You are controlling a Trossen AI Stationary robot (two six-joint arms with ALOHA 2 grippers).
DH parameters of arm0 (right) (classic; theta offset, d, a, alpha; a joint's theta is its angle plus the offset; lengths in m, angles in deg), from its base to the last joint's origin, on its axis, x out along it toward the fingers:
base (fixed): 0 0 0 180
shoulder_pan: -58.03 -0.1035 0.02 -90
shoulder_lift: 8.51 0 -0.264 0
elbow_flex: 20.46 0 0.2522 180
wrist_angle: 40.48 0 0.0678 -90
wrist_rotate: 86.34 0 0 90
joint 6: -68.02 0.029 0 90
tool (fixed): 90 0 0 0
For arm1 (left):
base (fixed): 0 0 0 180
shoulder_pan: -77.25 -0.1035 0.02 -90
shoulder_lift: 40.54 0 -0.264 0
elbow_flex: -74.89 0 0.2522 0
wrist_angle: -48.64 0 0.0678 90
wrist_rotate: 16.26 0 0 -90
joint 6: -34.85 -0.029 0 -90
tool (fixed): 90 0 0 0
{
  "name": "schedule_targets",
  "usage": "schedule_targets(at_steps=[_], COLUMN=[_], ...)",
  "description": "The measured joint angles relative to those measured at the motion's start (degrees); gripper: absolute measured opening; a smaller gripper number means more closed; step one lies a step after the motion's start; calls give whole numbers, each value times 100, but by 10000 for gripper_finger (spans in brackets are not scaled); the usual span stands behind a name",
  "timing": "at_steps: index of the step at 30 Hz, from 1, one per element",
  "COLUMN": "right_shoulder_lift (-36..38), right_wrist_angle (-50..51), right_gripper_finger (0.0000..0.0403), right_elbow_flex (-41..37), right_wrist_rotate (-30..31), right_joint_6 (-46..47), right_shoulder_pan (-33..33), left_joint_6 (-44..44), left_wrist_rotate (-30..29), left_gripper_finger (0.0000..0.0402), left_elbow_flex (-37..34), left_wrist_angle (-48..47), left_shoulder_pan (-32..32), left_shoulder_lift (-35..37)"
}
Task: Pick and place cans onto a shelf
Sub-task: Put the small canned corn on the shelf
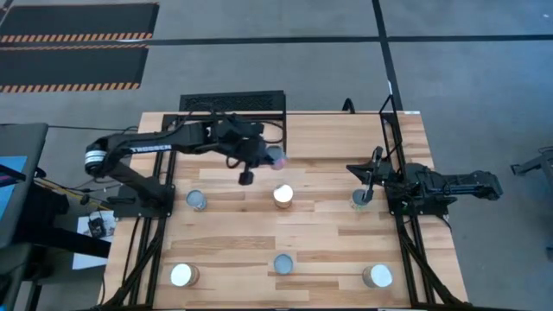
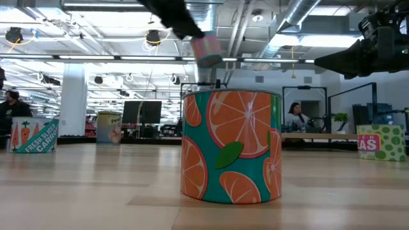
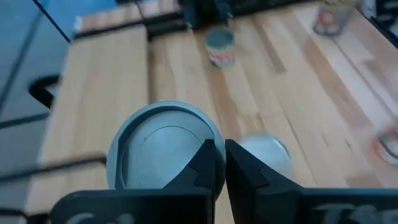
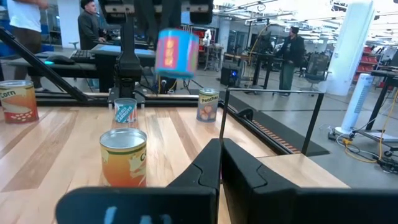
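Note:
My left gripper hangs over the table's middle far part, shut on a pink-and-blue can that is high above the table. The light wooden shelf stands at the far edge to the right of it. Several other cans stand upright on their bases: a white-topped one, one at the left, one at the right and three along the near edge. My right gripper is shut and empty beside the right can. My left gripper pinches the can at its top rim. The rim runs into the narrow gap between the two fingers, and one finger seems to be inside the rim and one outside. The fingers come from above. The can hangs tilted below them, clear of the table.
The orange-slice can stands close to the low camera. A carrot can, a peach can and a pea can stand farther back. People show in the room beyond the table.

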Motion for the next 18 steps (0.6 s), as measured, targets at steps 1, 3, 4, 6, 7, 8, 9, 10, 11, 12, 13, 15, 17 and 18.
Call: schedule_targets(at_steps=[1, 3, 4, 6, 7, 8, 9, 10, 11, 12, 13, 15, 17, 18], right_shoulder_lift=[1, 0, 0, 0, 2, 2, 0, 1, 2, 0, 2, 0, 1, 0], right_wrist_angle=[-1, 1, 0, 1, 0, -1, -1, 0, 1, 1, -1, -1, 0, 0], right_gripper_finger=[38, 38, 38, 39, 39, 38, 38, 38, 38, 39, 39, 38, 38, 38], right_elbow_flex=[0, 0, 0, 0, 0, 0, 0, 0, 0, 0, 0, 0, 0, 0], right_wrist_rotate=[0, 0, 0, 2, 0, 1, 0, 2, 0, 0, 0, 0, 0, 1], right_joint_6=[1, 1, 1, 1, 1, 1, 0, 1, 1, 1, 1, 1, 1, 0], right_shoulder_pan=[0, 0, 0, 0, 0, 0, 0, 0, 0, -1, 0, 0, 0, 0], left_joint_6=[0, -3, 2, 5, 1, -6, -15, -31, -40, -48, -50, -52, -64, -71], left_wrist_rotate=[-88, -264, -350, -502, -600, -704, -787, -868, -941, -980, -1039, -1103, -1162, -1235], left_gripper_finger=[3, 3, 3, 3, 3, 3, 3, 3, 3, 3, 3, 3, 4, 4], left_elbow_flex=[162, 552, 741, 1143, 1357, 1607, 1851, 2106, 2347, 2601, 2844, 3333, 3819, 4060], left_wrist_angle=[12, -19, -72, -134, -214, -234, -276, -416, -497, -566, -689, -929, -1078, -1195], left_shoulder_pan=[23, 40, 38, 1, -17, -37, -67, -88, -108, -130, -150, -187, -214, -233], left_shoulder_lift=[-120, -409, -585, -946, -1141, -1344, -1548, -1745, -1960, -2181, -2398, -2801, -3179, -3354])
